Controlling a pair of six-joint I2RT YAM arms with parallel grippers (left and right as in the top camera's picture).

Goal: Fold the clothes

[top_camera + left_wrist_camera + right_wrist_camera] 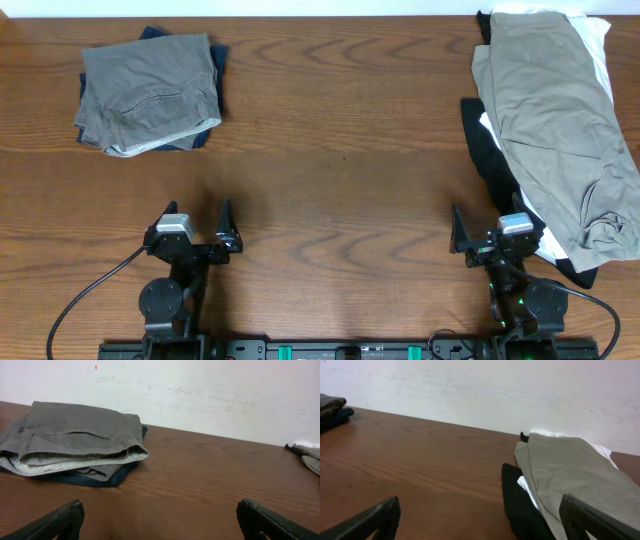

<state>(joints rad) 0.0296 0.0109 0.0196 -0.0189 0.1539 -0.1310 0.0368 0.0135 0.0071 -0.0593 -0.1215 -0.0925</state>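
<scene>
Folded mid-grey shorts [150,90] lie on a folded navy garment [205,135] at the far left; both show in the left wrist view [80,435]. A loose pile at the right has khaki clothes [555,120] on top of white [598,45] and black [495,170] garments, also seen in the right wrist view [565,475]. My left gripper [196,222] is open and empty near the front edge, well short of the folded stack. My right gripper [490,228] is open and empty, its right finger beside the black garment [520,505].
The wooden table [340,150] stretches between the two piles. A white wall [200,390] stands behind the table's far edge. Black cables [80,300] run from the wrist cameras on the grippers.
</scene>
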